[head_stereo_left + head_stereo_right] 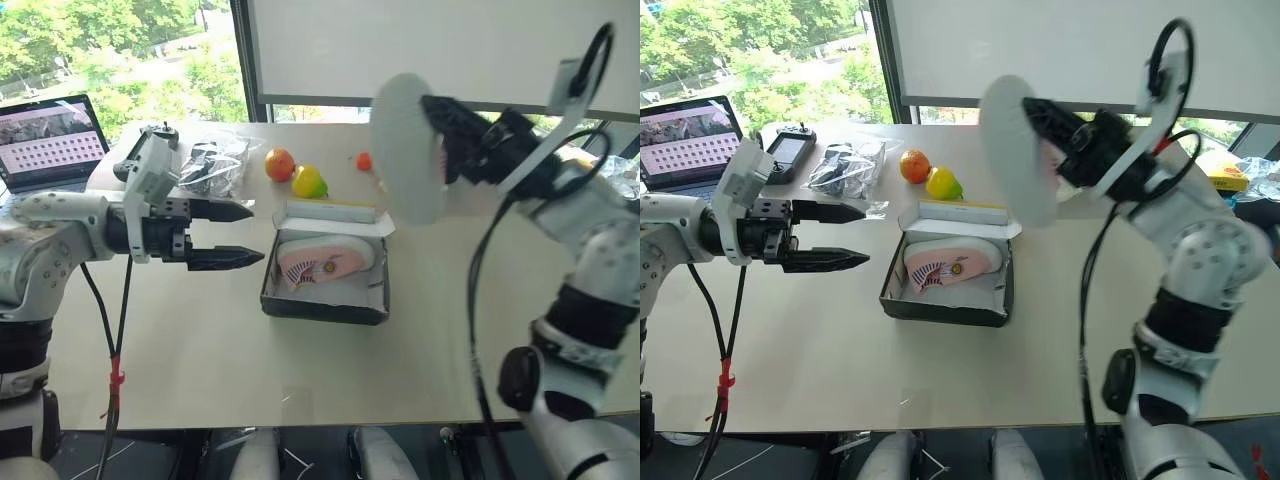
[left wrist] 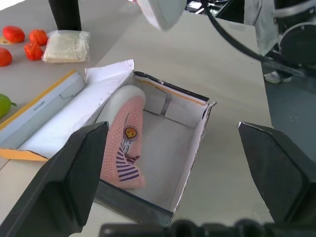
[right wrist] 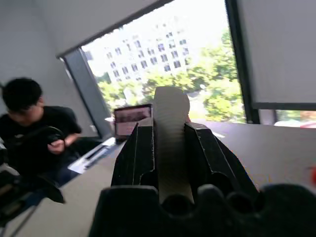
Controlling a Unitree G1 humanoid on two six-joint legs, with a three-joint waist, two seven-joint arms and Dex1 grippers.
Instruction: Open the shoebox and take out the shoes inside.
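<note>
Pale wooden surface (image 1: 200, 340) under a window: the open shoebox (image 1: 325, 305) sits mid-surface, one pink shoe (image 1: 325, 262) lying crosswise inside. My left end effector (image 1: 228, 235), fingers apart, hovers beside it, nearest. My right end effector (image 1: 445, 140) is clamped on the other shoe (image 1: 408, 150), raised.

Left wrist view: the pink shoe lies alongside the lid (image 2: 54, 116).

Right wrist view: fingers (image 3: 136, 153) pinch the white sole (image 3: 170, 138).
</note>
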